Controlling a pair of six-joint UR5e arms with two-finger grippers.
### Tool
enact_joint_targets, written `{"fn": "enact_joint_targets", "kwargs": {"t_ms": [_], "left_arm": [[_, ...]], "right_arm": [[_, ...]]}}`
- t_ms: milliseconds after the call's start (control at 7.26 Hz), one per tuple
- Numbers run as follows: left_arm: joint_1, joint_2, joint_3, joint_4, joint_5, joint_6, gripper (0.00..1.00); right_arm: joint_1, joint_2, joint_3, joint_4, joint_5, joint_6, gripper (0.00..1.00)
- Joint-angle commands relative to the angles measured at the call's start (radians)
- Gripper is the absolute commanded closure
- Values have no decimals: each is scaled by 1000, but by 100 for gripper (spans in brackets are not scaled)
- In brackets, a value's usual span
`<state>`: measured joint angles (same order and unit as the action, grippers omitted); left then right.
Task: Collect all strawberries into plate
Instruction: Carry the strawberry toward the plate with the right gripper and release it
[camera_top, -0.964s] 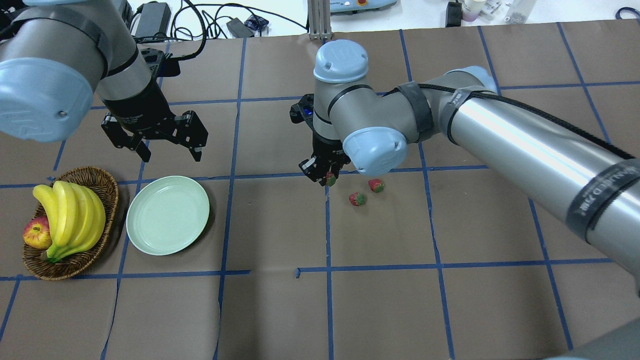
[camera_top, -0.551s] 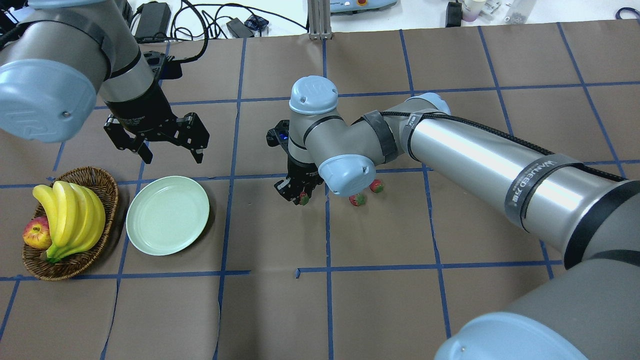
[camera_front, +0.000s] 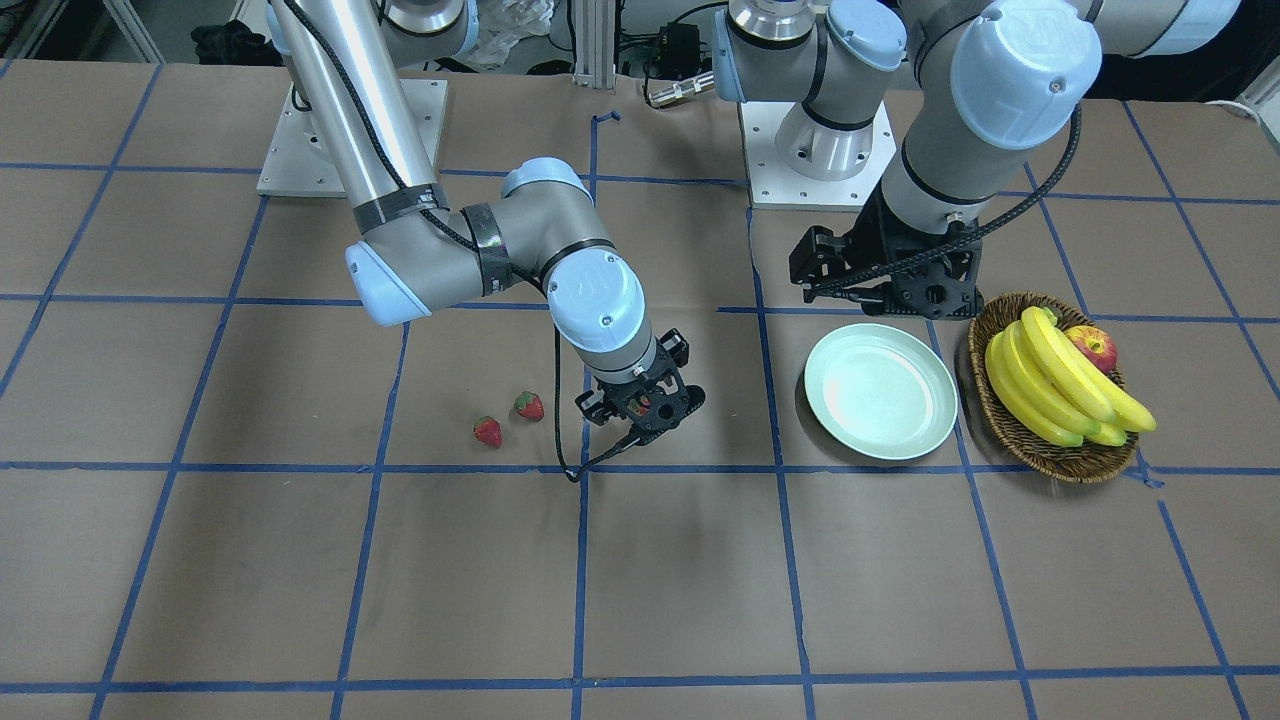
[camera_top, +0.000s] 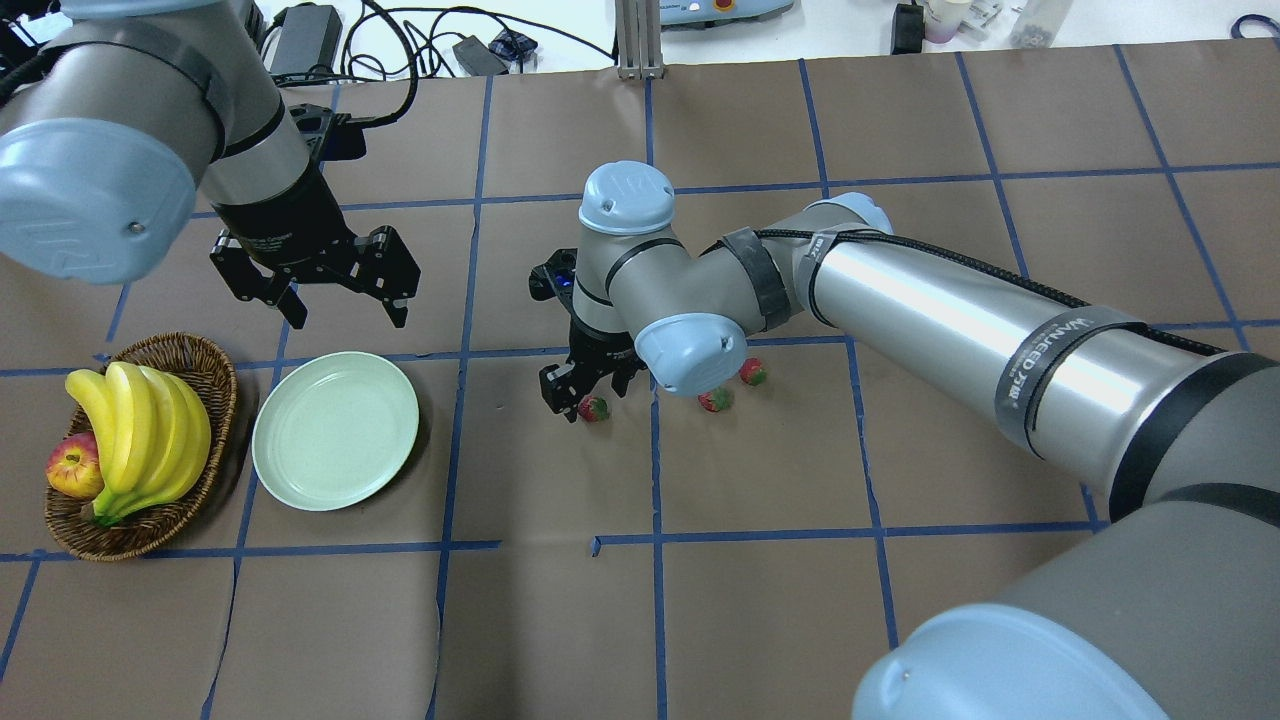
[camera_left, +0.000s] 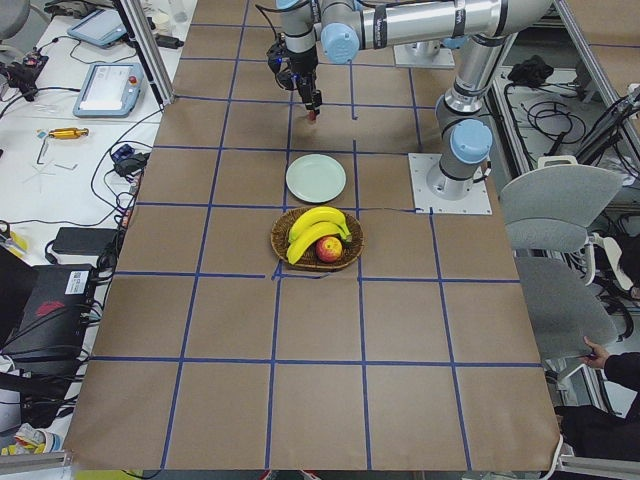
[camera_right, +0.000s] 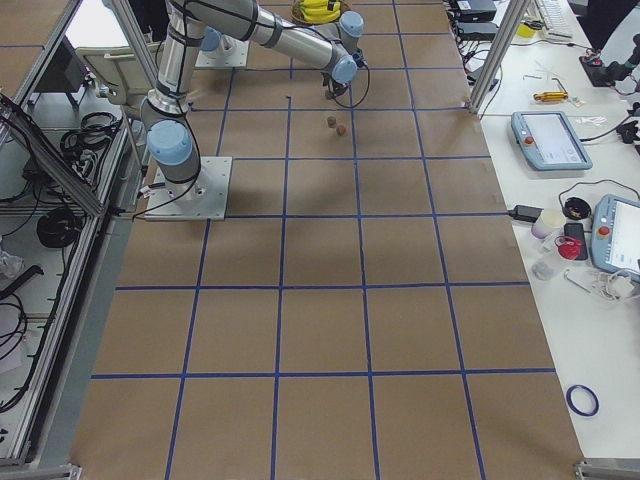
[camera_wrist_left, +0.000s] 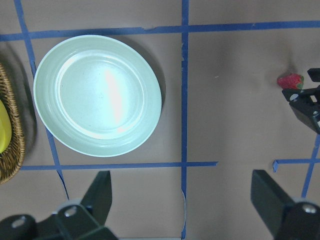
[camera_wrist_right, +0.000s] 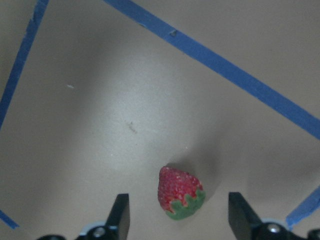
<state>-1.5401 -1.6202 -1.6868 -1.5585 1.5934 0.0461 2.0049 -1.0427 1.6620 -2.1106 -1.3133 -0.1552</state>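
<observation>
Apparently dropped: right end effector (camera_top: 582, 390) now wide open and empty, small red green-capped strawberry (camera_wrist_right: 180, 199) on the brown surface (camera_top: 560, 470) between its fingers. Round pale mint-green plate (camera_top: 335, 430) sits well off to its side, so regrasp.

Plate (camera_top: 335, 430) just beside basket (camera_top: 218, 372); strawberry (camera_top: 593, 407) under right gripper (camera_top: 586, 393); two strawberries (camera_top: 714, 400) beyond, on table (camera_top: 760, 600).

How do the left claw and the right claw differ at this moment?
The left claw hangs high by the plate, with nothing between its fingers; the right claw sits low at mid-table, with a strawberry lying loose between its fingers. The left claw's view takes in the whole plate; the right claw's shows that strawberry close up. Both are open and grip nothing.
</observation>
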Motion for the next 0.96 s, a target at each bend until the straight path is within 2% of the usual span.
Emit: {"fn": "enact_joint_targets", "kwargs": {"t_ms": [0, 138, 275, 551, 826], "left_arm": [[-2, -4, 1, 0, 0, 0, 0], [0, -7, 1, 0, 2, 0, 0], [0, -9, 1, 0, 2, 1, 0], [-2, -10, -2, 0, 0, 2, 0], [-2, -12, -2, 0, -1, 0, 0]], "right_arm": [[-6, -96, -7, 61, -50, 35, 0], [-24, -143, -19, 82, -140, 34, 0], [-62, -151, -30, 99, -185, 26, 0], [-208, -164, -21, 171, -217, -111, 0], [-233, -143, 11, 166, -225, -199, 0]]}}
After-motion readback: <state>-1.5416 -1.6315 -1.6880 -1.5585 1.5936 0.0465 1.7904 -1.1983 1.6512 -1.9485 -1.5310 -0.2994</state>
